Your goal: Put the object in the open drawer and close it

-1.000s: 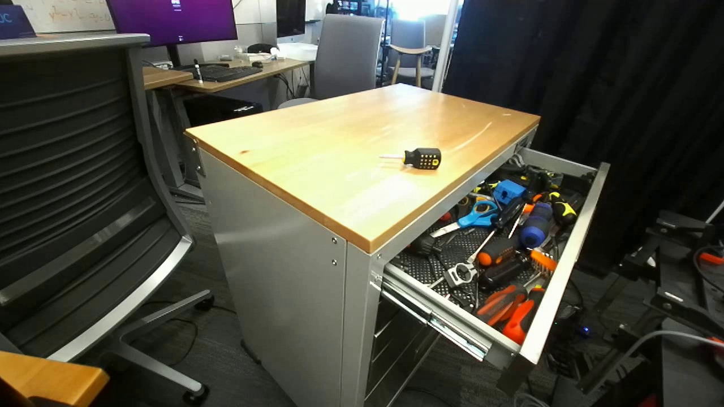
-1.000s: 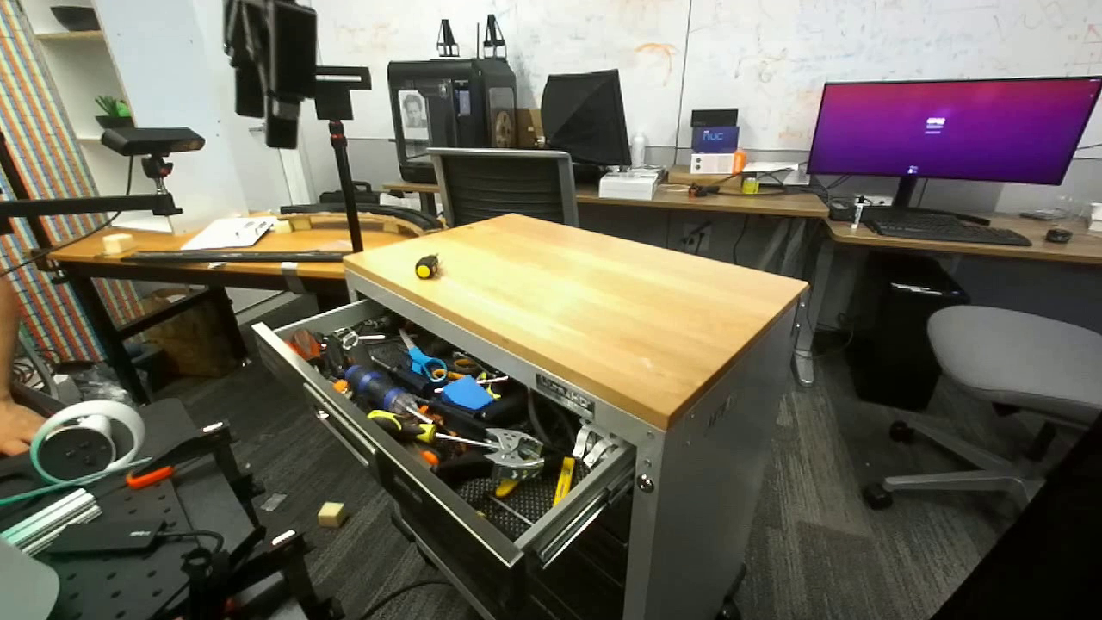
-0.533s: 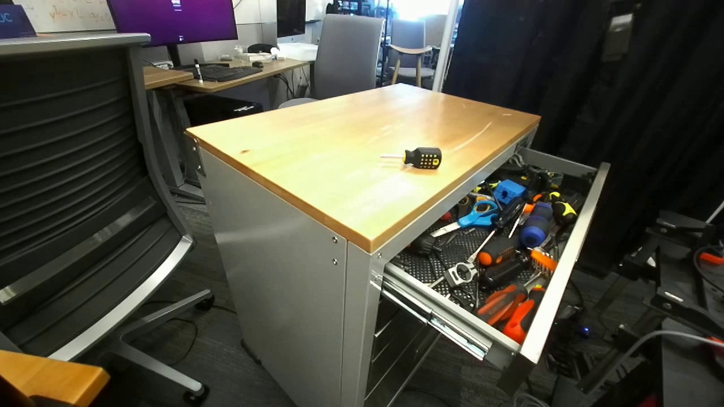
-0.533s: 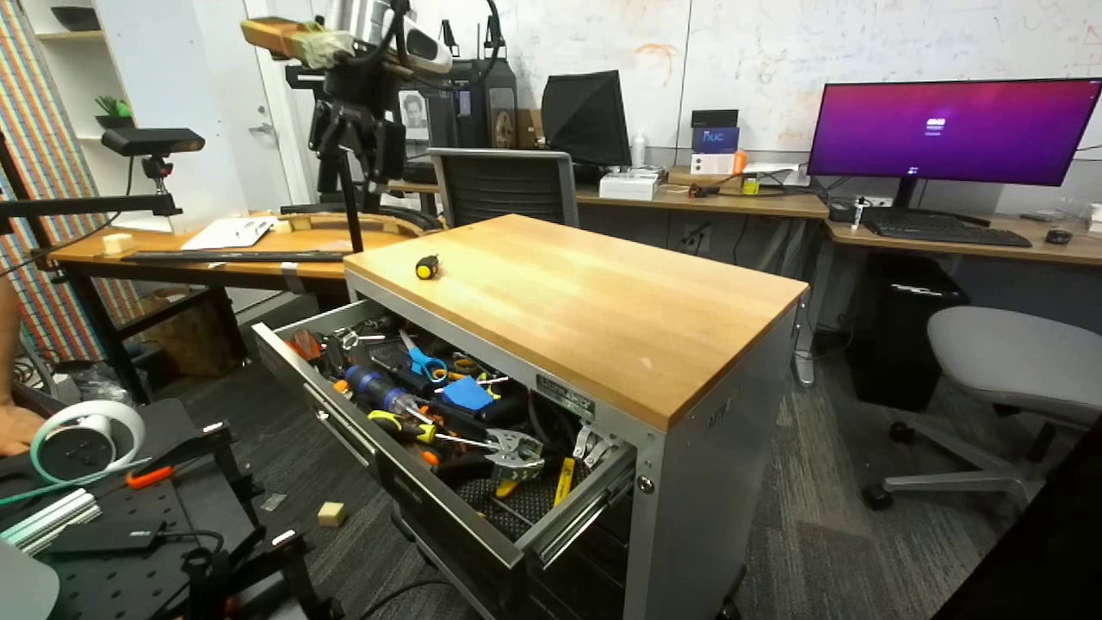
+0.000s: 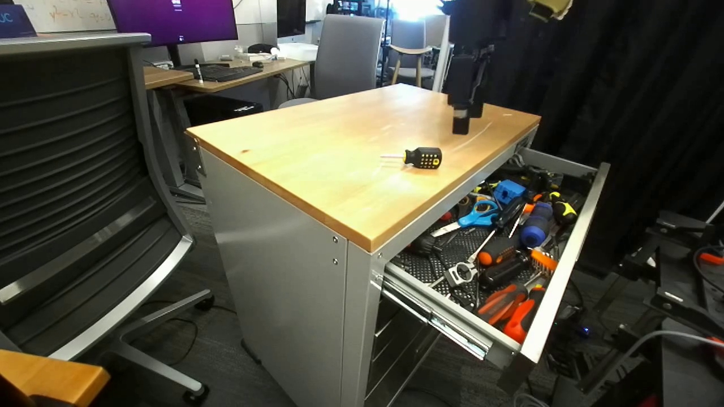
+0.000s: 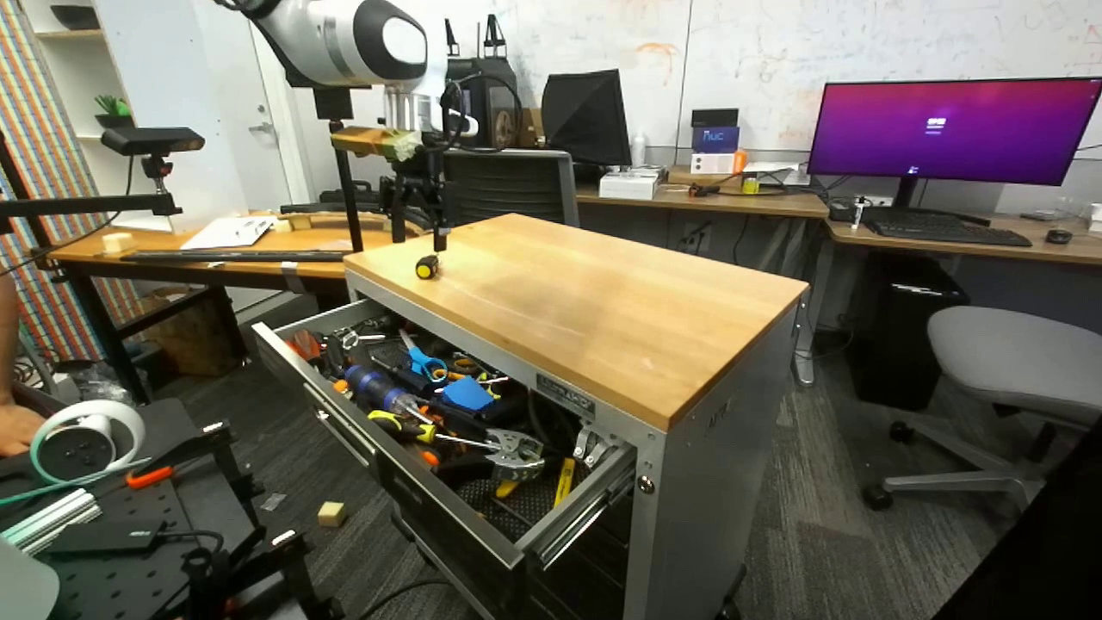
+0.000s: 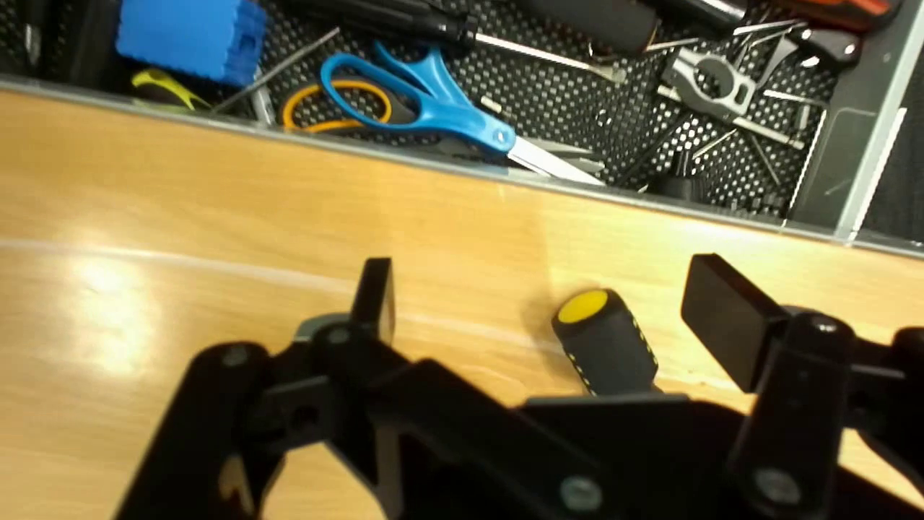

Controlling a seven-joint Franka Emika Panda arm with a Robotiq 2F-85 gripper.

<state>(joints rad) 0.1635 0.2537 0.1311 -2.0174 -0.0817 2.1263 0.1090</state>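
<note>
The object is a stubby screwdriver with a black handle and yellow marks. It lies on the wooden cabinet top in both exterior views (image 5: 425,159) (image 6: 426,268). In the wrist view its handle (image 7: 610,347) shows between the fingers, its shaft hidden by the gripper body. My gripper is open and empty, above the cabinet top close to the screwdriver, in both exterior views (image 5: 469,118) (image 6: 420,236) and in the wrist view (image 7: 552,307). The fingers do not touch the screwdriver. The top drawer (image 5: 565,265) is pulled out, also in an exterior view (image 6: 387,446) and the wrist view (image 7: 877,130).
The drawer holds many tools, among them blue scissors (image 7: 433,108), a blue block (image 7: 184,36) and red-handled pliers (image 5: 503,305). The wooden cabinet top (image 6: 585,301) ends right above the drawer. An office chair (image 5: 85,186) stands beside the cabinet.
The arm has come into one exterior view. My gripper has moved down and over the cabinet top toward the screwdriver. The screwdriver and drawer have not moved.
</note>
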